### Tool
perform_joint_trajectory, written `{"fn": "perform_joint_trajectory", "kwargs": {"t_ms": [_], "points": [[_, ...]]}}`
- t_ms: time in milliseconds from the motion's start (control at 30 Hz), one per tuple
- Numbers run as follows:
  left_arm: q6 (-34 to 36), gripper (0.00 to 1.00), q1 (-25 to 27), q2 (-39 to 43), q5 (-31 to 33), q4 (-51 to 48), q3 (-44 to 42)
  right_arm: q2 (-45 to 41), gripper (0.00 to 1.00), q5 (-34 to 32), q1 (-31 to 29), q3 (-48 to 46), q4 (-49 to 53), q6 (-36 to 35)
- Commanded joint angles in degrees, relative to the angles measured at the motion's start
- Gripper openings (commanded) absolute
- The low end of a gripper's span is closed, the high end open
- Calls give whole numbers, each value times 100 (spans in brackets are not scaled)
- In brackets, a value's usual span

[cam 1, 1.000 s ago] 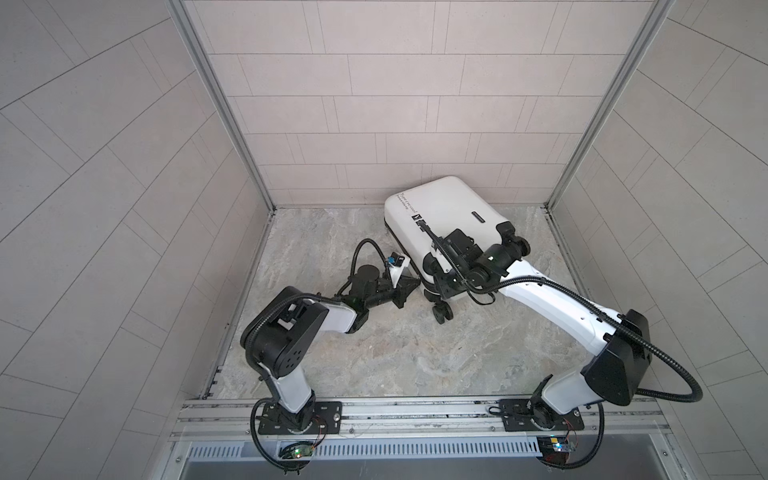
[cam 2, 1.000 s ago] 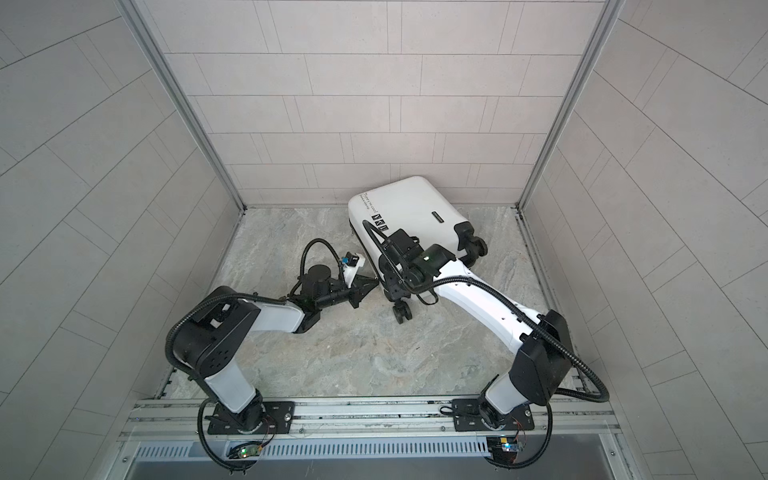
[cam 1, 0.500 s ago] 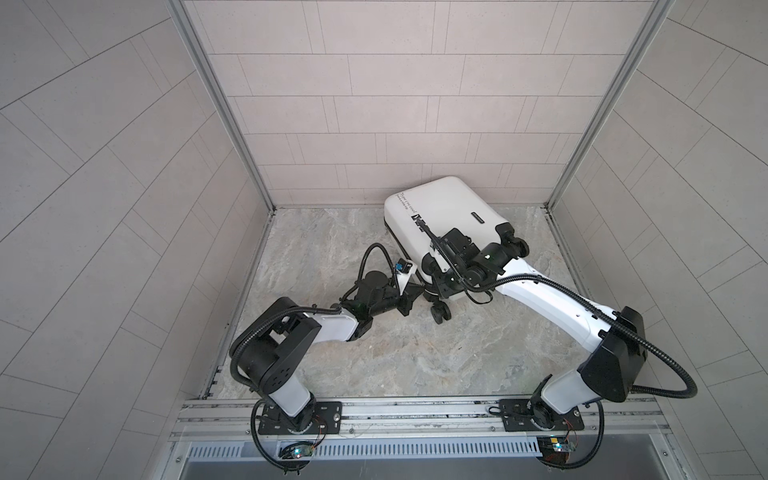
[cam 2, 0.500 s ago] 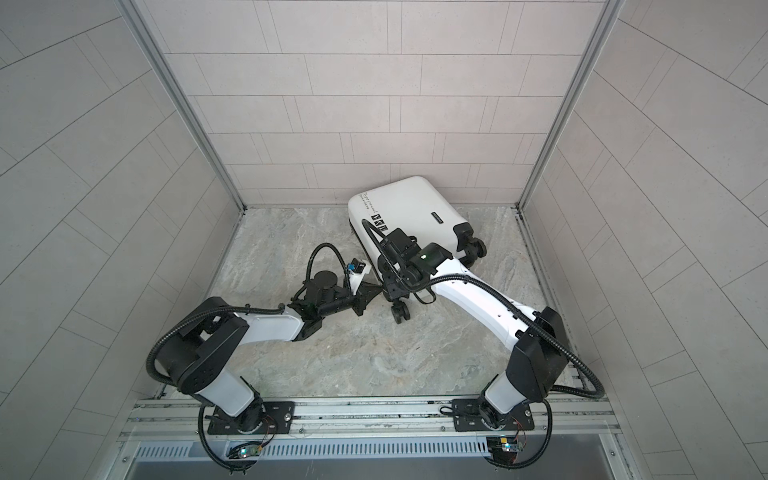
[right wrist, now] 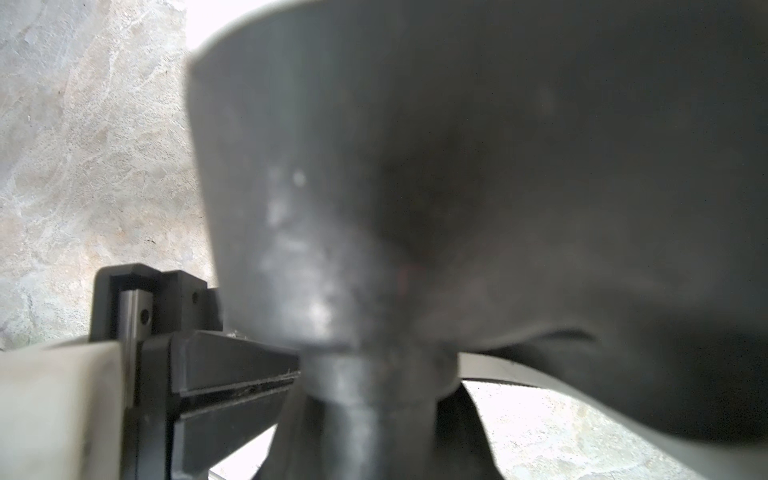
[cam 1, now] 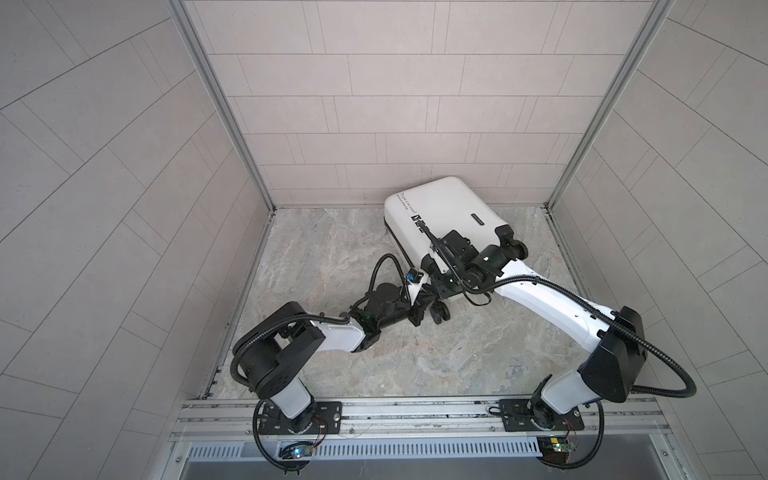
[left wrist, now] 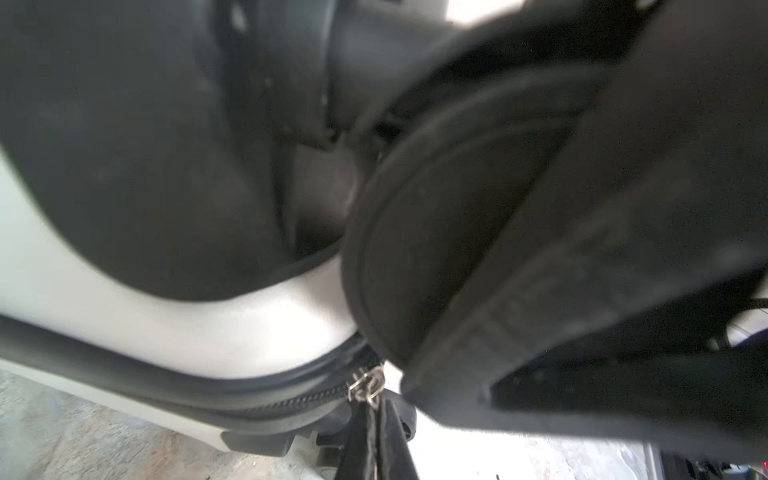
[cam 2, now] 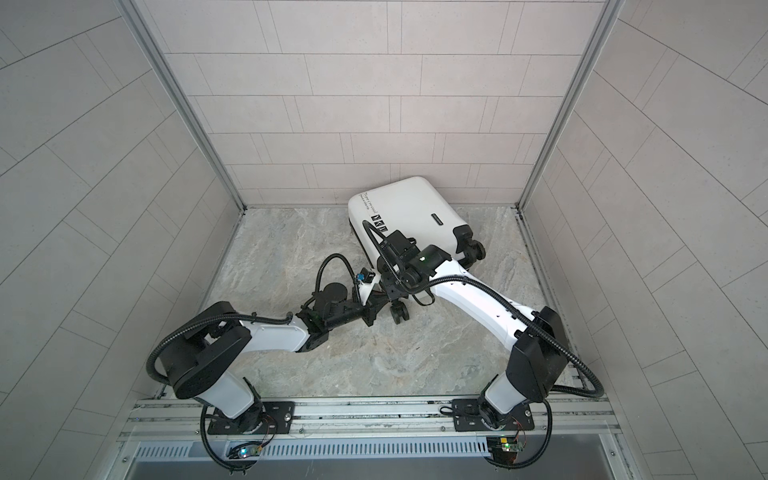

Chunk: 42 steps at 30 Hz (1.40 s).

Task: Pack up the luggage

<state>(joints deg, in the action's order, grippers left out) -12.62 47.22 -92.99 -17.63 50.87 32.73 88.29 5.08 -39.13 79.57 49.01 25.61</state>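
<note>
The luggage [cam 1: 442, 208] [cam 2: 409, 203], a white hard-shell suitcase, lies flat and closed at the back right of the floor. My left gripper [cam 1: 419, 311] [cam 2: 371, 312] is at its near corner and is shut on the silver zipper pull [left wrist: 368, 384] of the black zipper band [left wrist: 208, 401]. In the left wrist view its fingers [left wrist: 376, 440] pinch the pull's tab. My right gripper [cam 1: 441, 283] [cam 2: 391, 286] [right wrist: 374, 436] is shut on a black corner wheel [left wrist: 457, 232] [right wrist: 415, 166] just above. The lower wheel [cam 1: 440, 326] [cam 2: 400, 316] rests on the floor.
The marble floor [cam 1: 374, 365] is walled in by tiled panels on three sides. The suitcase's far end almost touches the back wall [cam 1: 415, 124]. Two more wheels [cam 1: 517, 248] stick out at its right corner. A metal rail [cam 1: 415, 411] holds both arm bases.
My left gripper has slid nearer and to the right along the suitcase's edge with the zipper pull, up to the wheel corner. The right arm has hardly moved.
</note>
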Motion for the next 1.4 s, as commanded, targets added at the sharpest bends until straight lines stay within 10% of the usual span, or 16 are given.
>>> {"fn": "perform_joint_trajectory", "kwargs": {"t_ms": [0, 433, 1233, 1367], "points": [[-105, 0, 351, 58, -639, 1119, -127, -140, 0, -398, 46, 64, -1172, 351], [-125, 0, 340, -56, -251, 1378, -338, -779, 56, -677, 171, -454, -594, 197], [-253, 0, 352, -373, -310, 1548, -276, -1068, 67, 164, 556, -883, -449, -94], [-244, 31, 349, -411, -148, 1611, -421, -760, 62, 346, 563, -708, -447, -108]]}}
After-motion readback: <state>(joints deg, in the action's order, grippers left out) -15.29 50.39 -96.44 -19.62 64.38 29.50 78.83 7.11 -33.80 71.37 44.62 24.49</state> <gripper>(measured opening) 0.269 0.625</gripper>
